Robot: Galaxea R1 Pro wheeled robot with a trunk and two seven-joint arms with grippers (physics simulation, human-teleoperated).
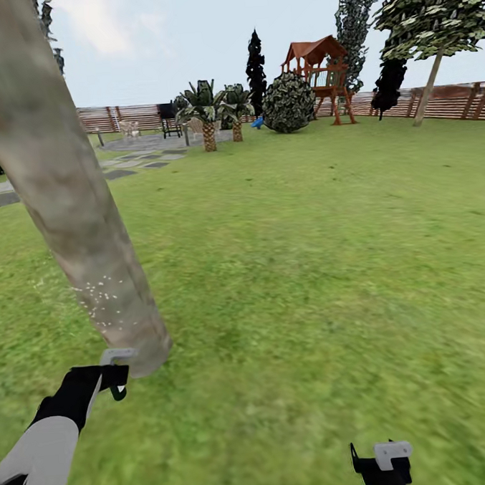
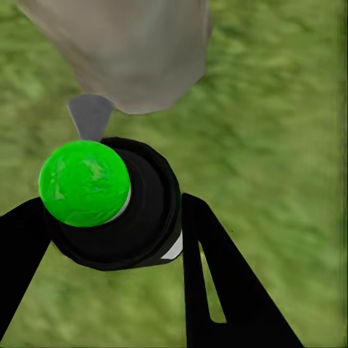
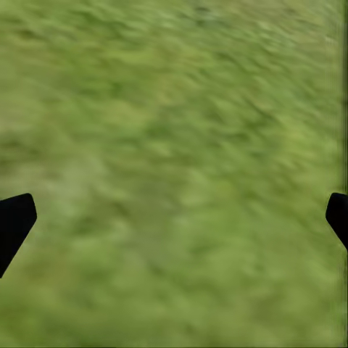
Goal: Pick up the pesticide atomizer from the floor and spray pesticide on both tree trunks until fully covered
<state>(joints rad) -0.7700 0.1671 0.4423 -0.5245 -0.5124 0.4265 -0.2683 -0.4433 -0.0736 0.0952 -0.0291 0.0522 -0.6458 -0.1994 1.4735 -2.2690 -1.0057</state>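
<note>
The pesticide atomizer (image 2: 138, 225) is a dark cylinder whose cap dot shows bright green, and my left gripper (image 2: 109, 210) is shut on it. Its grey nozzle (image 2: 90, 116) points at the base of the near tree trunk (image 2: 130, 51). In the head view that mottled tan-grey trunk (image 1: 59, 182) leans up the left side, with white specks (image 1: 98, 294) low on its bark. My left gripper (image 1: 114, 379) sits just in front of the trunk's foot. A second tree (image 1: 432, 58) stands far right by the fence. My right gripper (image 1: 382, 467) hangs open over grass, its fingertips (image 3: 14, 221) wide apart.
Lawn (image 1: 308, 267) stretches ahead. Far back are a brown slat fence (image 1: 449, 101), a wooden play tower (image 1: 322, 72), a round dark bush (image 1: 288, 102), small palms (image 1: 207, 115) and grey stepping slabs (image 1: 120, 173) leading to a paved patch.
</note>
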